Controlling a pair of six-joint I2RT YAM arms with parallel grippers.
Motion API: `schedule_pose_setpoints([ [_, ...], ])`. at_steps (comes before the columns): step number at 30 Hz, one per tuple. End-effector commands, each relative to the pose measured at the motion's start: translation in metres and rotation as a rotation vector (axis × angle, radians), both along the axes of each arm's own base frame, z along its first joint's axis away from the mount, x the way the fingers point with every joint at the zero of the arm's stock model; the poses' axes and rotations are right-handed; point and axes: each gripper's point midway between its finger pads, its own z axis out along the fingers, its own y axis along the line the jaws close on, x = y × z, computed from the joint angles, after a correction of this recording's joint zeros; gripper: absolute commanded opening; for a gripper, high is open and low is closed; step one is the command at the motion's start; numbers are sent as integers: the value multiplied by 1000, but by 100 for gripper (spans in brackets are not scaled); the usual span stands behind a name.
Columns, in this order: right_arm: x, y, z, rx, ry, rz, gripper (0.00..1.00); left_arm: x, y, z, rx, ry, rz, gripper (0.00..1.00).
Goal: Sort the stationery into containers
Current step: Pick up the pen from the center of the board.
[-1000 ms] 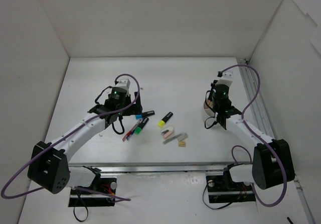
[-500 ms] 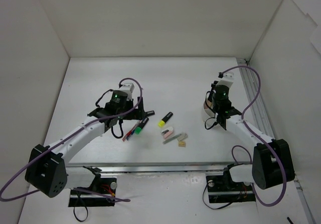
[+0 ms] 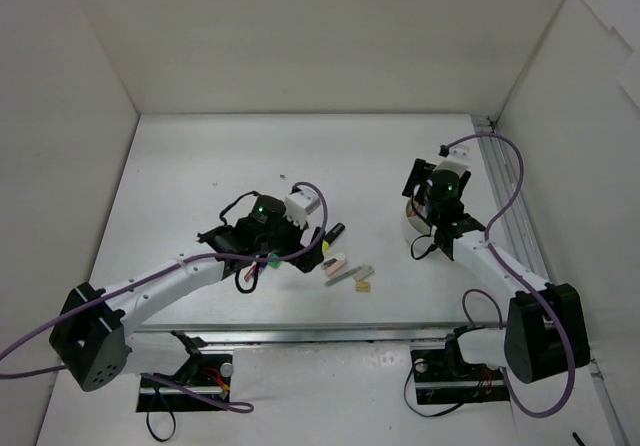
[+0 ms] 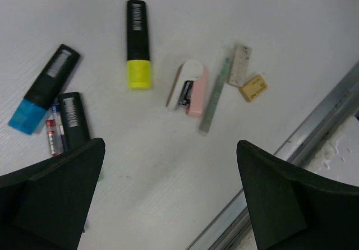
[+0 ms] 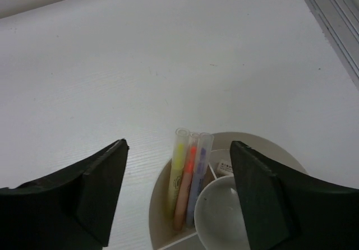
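- Mid-table, under the left arm, sits the unsorted pile: a yellow highlighter (image 4: pixel 138 44), a blue highlighter (image 4: pixel 44 89) and a third highlighter (image 4: pixel 74 119) with thin pens (image 4: pixel 53 135) right beside it. Next to those are a pink-and-white stapler (image 4: pixel 189 87), a pale stick (image 4: pixel 216 91), a grey eraser (image 4: pixel 240 65) and a tan eraser (image 4: pixel 253 87).
- Off to the right, the white tub (image 5: pixel 269 146) already has three thin coloured markers (image 5: pixel 189 174) lying in it. The small cup (image 5: pixel 224 213) sits inside too and looks empty.
- The left gripper (image 4: pixel 169 143) hangs over the pile with its fingers wide apart, holding nothing.
- The right gripper (image 5: pixel 178 144) hovers above the tub, also spread and empty.
- So early days, I'd say: three in, the whole pile left to go.
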Motion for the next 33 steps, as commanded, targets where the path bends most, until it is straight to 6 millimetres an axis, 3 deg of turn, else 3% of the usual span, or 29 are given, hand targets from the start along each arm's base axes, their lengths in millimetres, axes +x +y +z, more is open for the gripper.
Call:
schedule_pose_setpoints([
  [1,-2,-1,46,57,-109,-10,74,-15,-38,30,-57,-100,-214,100],
  [4,-15,-2,61,78,-118,-10,81,-34,-57,18,-24,-83,-298,100],
  [6,-25,-4,75,88,-143,-5,96,-45,-68,6,-3,-53,-332,100],
  [7,-31,-5,74,93,-130,-10,98,-48,-71,1,5,-43,-340,100],
  [11,-54,-8,94,107,-168,3,98,-55,-79,-20,44,-12,-337,100],
  [15,-68,-10,97,114,-173,11,98,-52,-82,-45,72,42,-305,96],
  [17,-74,-10,100,120,-185,18,98,-50,-85,-52,69,49,-290,90],
  [23,-79,-11,106,131,-207,18,98,-43,-91,-79,123,97,-272,82],
  [29,-80,-9,107,134,-207,28,98,-31,-85,-93,190,95,-212,75],
  [32,-81,-9,106,133,-207,28,98,-33,-89,-96,204,101,-220,65],
  [33,-80,-11,106,132,-211,18,98,-32,-88,-99,215,107,-217,54],
])
